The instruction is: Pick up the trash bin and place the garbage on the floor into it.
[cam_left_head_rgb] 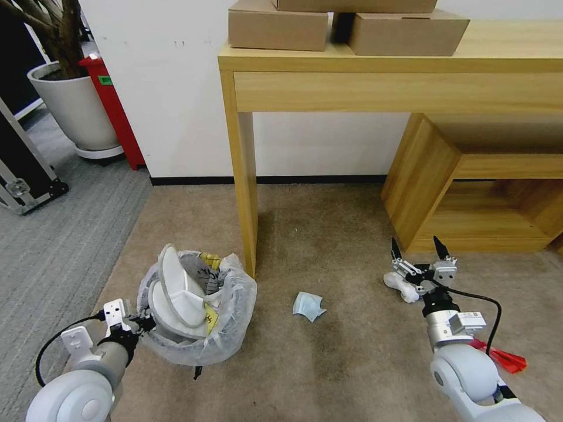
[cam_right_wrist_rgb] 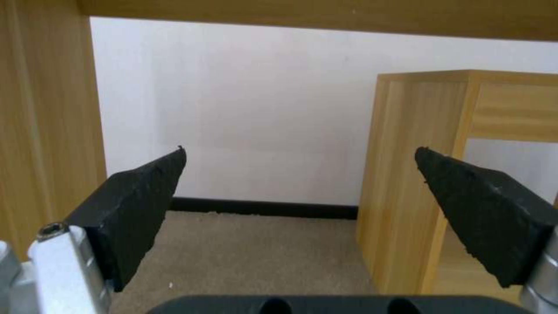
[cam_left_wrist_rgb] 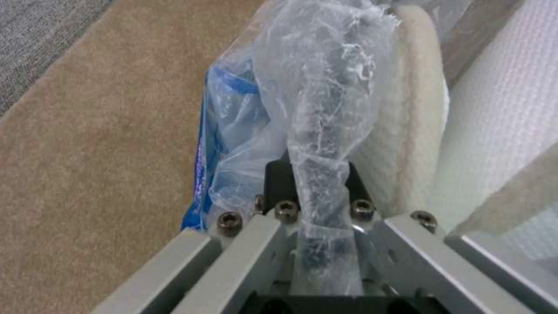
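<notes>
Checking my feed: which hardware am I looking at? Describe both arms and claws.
Both arms end in rounded glossy white joint housings with grey cylindrical wrists. The right claw has two pointed, wedge-shaped black pads on silver metal brackets, and a black cable loops beside its wrist. The left claw has the same silver brackets with hex-head screws, black pads and a looping black cable.

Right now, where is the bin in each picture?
Head view: bin lower left, beside the desk leg, left claw shut on its rim.
Left wrist view: bagged rim up the middle.
Right wrist view: faces the wall instead.
Shared landmark: tan carpet.
</notes>
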